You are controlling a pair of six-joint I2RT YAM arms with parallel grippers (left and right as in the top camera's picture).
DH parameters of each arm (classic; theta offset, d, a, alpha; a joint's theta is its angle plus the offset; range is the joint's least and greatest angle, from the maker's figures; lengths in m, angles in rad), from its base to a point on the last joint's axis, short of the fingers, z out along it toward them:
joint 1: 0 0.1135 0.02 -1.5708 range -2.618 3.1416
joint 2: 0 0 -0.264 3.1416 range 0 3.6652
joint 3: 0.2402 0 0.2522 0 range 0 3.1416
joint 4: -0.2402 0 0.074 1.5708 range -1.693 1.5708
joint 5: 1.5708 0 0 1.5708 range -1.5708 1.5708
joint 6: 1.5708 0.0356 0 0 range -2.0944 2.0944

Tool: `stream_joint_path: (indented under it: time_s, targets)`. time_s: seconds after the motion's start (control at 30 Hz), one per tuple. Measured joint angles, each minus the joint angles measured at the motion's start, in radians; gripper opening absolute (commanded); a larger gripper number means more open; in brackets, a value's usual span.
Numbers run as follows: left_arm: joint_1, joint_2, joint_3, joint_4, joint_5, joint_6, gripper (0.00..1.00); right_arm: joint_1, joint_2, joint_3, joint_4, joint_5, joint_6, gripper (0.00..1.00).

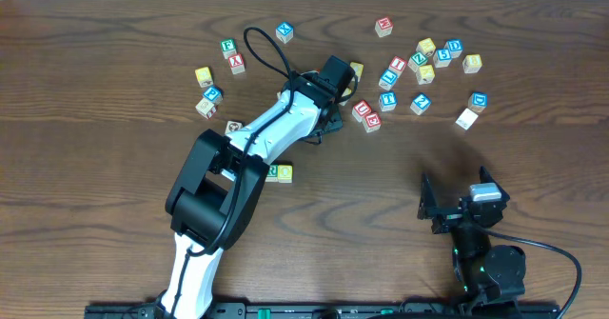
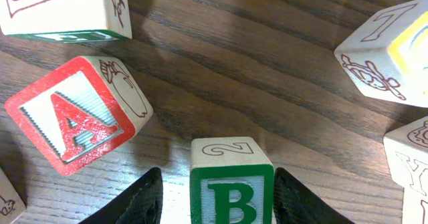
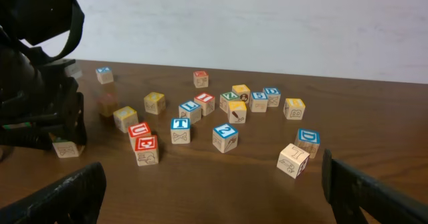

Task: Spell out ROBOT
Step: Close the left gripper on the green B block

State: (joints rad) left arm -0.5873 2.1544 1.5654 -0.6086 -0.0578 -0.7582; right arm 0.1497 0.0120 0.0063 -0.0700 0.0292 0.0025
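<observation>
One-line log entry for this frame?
step: grasp B | left end effector: open, straddling green B block | right end effector: open, empty, clear of blocks | red A block: adjacent, untouched

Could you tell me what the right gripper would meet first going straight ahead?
Probably the blue 2 block, roughly centred ahead of the open right gripper, though depth is unclear.

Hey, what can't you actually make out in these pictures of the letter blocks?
- Left wrist: the bottom edge cuts off the B block; whether the left gripper touches it is unclear.
- Overhead: the left arm covers part of the block at its elbow.
- Right wrist: the far block is blurred, its letter unreadable.
</observation>
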Motion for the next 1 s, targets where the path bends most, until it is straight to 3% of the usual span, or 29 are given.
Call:
stream_joint_path:
  time_s: [0.4, 0.53, 1.0]
  targets:
    - [-0.013, 0.0, 0.0, 0.014, 0.0, 0.0, 0.52, 0.0, 0.0, 0.0, 0.0, 0.0, 0.0, 0.99]
    - [-0.013, 0.0, 0.0, 0.014, 0.0, 0.0, 0.44, 0.0, 0.0, 0.0, 0.0, 0.0, 0.0, 0.99]
    - [-0.013, 0.0, 0.0, 0.014, 0.0, 0.0, 0.44, 0.0, 0.0, 0.0, 0.0, 0.0, 0.0, 0.99]
